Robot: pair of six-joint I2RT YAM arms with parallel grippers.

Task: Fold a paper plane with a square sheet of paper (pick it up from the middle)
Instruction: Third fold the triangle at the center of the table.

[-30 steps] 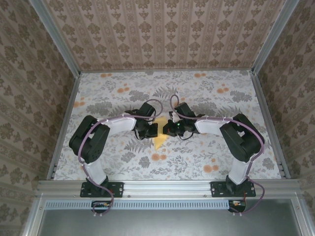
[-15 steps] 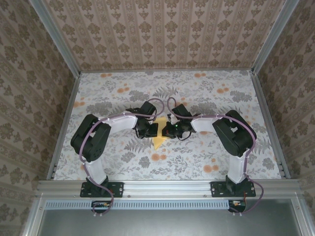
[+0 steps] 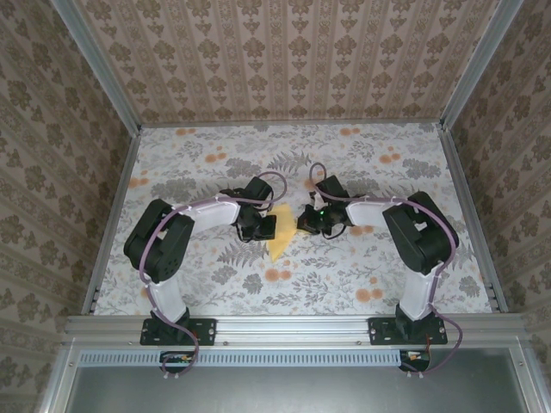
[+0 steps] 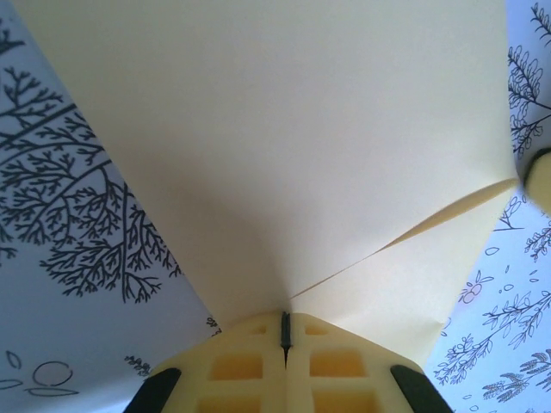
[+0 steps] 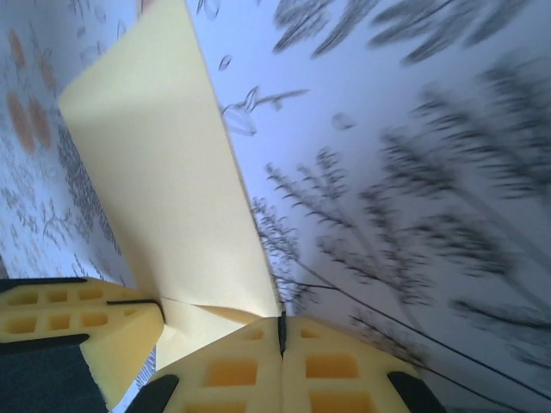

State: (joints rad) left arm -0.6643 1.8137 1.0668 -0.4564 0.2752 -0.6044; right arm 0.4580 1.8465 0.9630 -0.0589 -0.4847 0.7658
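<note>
The square sheet of paper (image 3: 277,243) is yellow-orange and partly folded. It lies mid-table between my two grippers. My left gripper (image 3: 269,226) is shut on its left part. In the left wrist view the paper (image 4: 284,129) spreads out from the closed jaws (image 4: 284,325), with a crease running off to the right. My right gripper (image 3: 303,223) is shut on the paper's right edge. In the right wrist view a raised flap (image 5: 164,172) runs from the jaw seam (image 5: 281,325) up to the left. The left gripper's yellow fingers (image 5: 69,318) show at the lower left.
The grey floral tablecloth (image 3: 370,163) covers the whole table. Metal frame rails stand at the left (image 3: 114,206) and right (image 3: 469,206), with papered walls behind them. The arm bases sit on the front rail (image 3: 293,325).
My right gripper has moved a little to the right, away from the left one. More yellow paper shows between the two. The left gripper has stayed in place.
</note>
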